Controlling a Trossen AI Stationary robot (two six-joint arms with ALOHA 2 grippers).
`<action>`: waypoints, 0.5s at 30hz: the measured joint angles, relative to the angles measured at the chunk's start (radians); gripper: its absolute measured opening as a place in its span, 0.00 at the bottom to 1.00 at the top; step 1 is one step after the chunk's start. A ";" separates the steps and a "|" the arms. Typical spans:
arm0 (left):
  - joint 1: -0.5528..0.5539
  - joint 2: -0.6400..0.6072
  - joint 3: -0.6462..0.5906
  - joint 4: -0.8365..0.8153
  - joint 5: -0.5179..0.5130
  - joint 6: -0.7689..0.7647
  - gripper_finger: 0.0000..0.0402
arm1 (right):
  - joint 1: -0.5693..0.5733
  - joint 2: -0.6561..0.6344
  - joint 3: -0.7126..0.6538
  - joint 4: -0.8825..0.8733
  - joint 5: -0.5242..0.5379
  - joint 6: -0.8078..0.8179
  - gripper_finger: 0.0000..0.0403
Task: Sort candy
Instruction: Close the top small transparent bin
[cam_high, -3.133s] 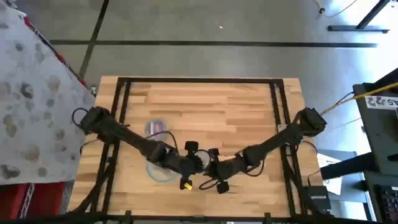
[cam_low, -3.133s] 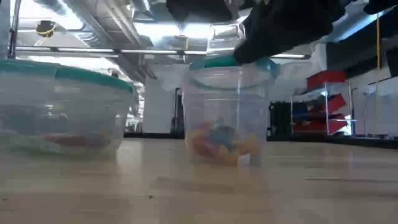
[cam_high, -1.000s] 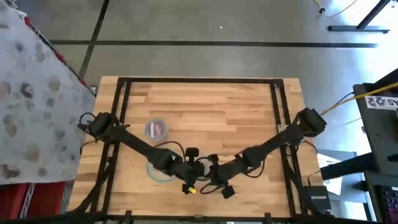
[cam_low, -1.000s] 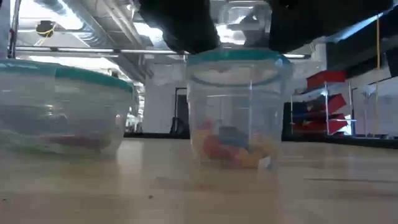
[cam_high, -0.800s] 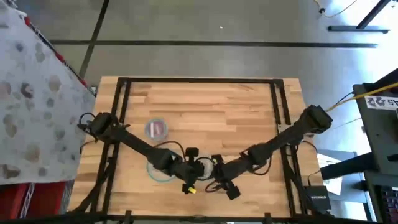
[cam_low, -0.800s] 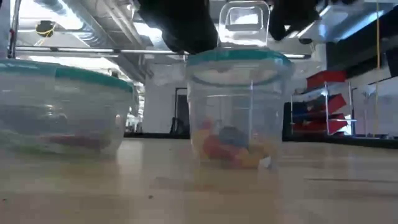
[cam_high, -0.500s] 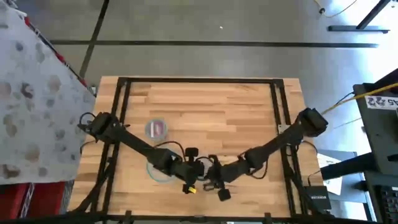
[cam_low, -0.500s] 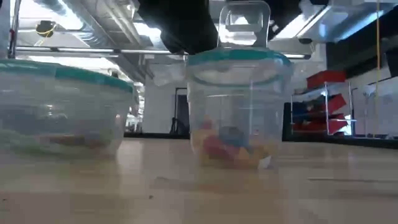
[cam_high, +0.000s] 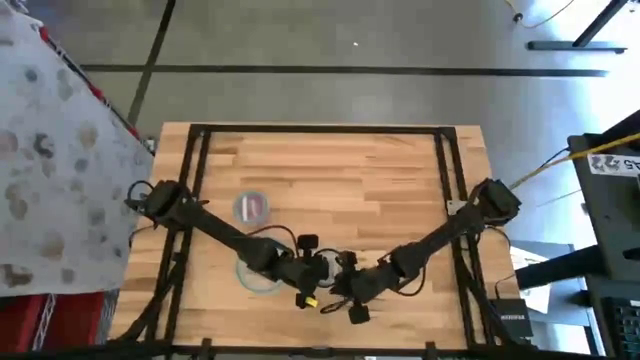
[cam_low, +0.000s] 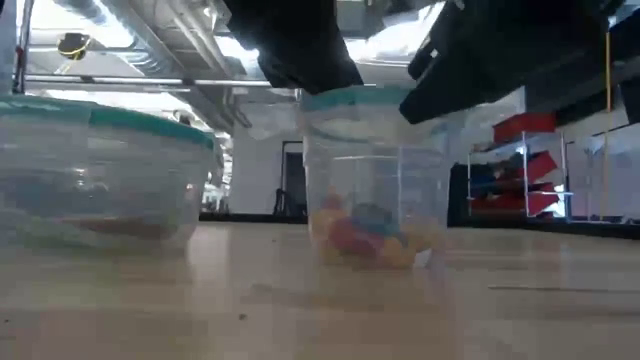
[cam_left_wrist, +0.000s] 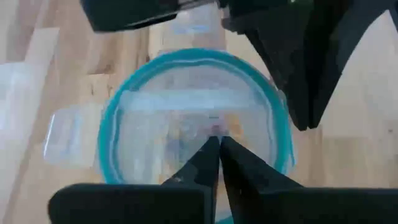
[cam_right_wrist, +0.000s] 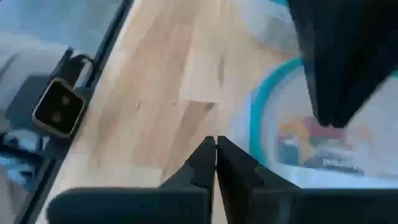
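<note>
On the near half of the wooden desk (cam_high: 330, 170), at about 6 o'clock in the high view, both arms meet over a tall clear tub (cam_low: 378, 180) with a teal rim. The left pincer (cam_left_wrist: 217, 152) hangs directly above the tub's mouth, its two dark fingers pressed together with nothing between them. The right pincer (cam_right_wrist: 215, 152) sits just beside the tub on its 3 o'clock side, fingers likewise pressed together and empty, pointing over bare wood next to the teal rim.

The candy (cam_low: 370, 235) lies heaped at the bottom of the tub: a small pile of red, blue, yellow and orange wrapped pieces, seen through the clear wall in the low view and from above in both wrist views.

At about 9 o'clock from the tub, just beside it, a wide clear bowl (cam_low: 100, 175) with a teal rim stands on the desk; something reddish lies inside it, too blurred to tell what.

Farther back, toward 10 o'clock from the tub, a small round container (cam_high: 251, 207) holds something pink or magenta; what exactly cannot be told.
</note>
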 joint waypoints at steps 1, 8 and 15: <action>0.002 0.000 0.000 -0.004 0.000 -0.001 0.01 | 0.000 0.000 0.000 -0.004 0.016 0.005 0.01; 0.020 -0.001 0.000 -0.034 -0.004 -0.009 0.01 | 0.002 -0.001 0.000 -0.069 0.210 0.076 0.00; 0.020 -0.001 0.000 -0.036 -0.003 -0.011 0.01 | 0.001 -0.001 0.000 -0.120 0.313 0.082 0.00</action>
